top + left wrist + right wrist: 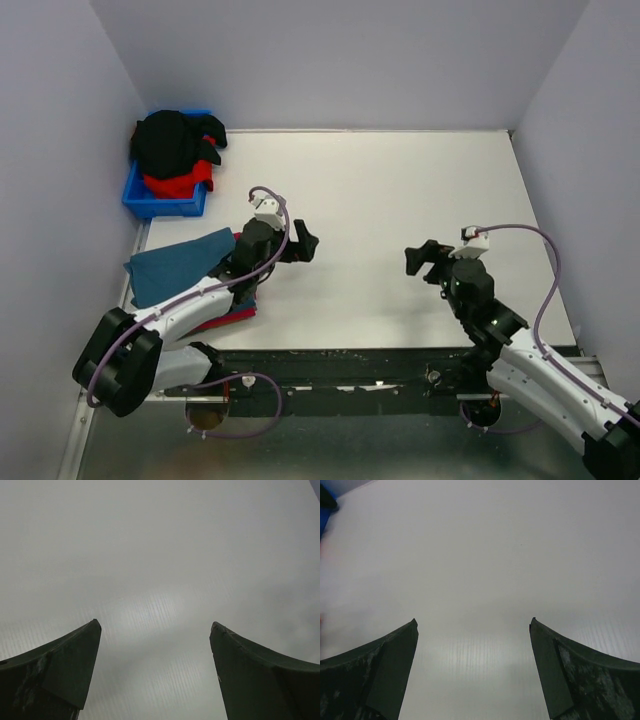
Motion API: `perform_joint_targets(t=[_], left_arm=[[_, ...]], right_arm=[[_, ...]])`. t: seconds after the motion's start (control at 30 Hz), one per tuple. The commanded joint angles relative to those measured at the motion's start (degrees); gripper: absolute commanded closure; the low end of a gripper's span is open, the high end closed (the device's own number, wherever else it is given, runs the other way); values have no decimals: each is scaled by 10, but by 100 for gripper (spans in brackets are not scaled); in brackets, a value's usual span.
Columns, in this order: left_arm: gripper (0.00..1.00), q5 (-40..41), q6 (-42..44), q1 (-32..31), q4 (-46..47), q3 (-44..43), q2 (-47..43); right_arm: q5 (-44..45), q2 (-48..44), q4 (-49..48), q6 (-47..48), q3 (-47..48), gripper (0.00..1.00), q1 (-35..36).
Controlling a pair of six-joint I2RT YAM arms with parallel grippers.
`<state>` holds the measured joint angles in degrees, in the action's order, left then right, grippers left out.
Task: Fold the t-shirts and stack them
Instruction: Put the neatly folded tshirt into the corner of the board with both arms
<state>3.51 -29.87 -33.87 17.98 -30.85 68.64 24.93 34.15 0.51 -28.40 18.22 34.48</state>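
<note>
Two spread, empty sets: left fingers (65, 665), right fingers (580, 670); teal t-shirt (168, 265) overhead only

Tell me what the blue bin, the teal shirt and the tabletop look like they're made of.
Blue bin: likely hard plastic, with straight rigid walls and even bright colour.
Teal shirt: soft matte cloth, lying limp with folded edges.
Tabletop: white and matte; fine parallel ribbing in the wrist views suggests a fluted plastic sheet, though that is uncertain.
</note>
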Motion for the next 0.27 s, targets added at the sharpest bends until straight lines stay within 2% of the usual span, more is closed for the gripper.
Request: perform_joint_targets(t=[0.0, 0.23], left_arm=[[1, 0, 46, -3, 55, 7, -31], [1, -28, 23, -3, 77, 19, -36]], right_arm=[[54, 8, -6, 2, 12, 0, -1], [52, -19, 15, -2, 9, 0, -1]])
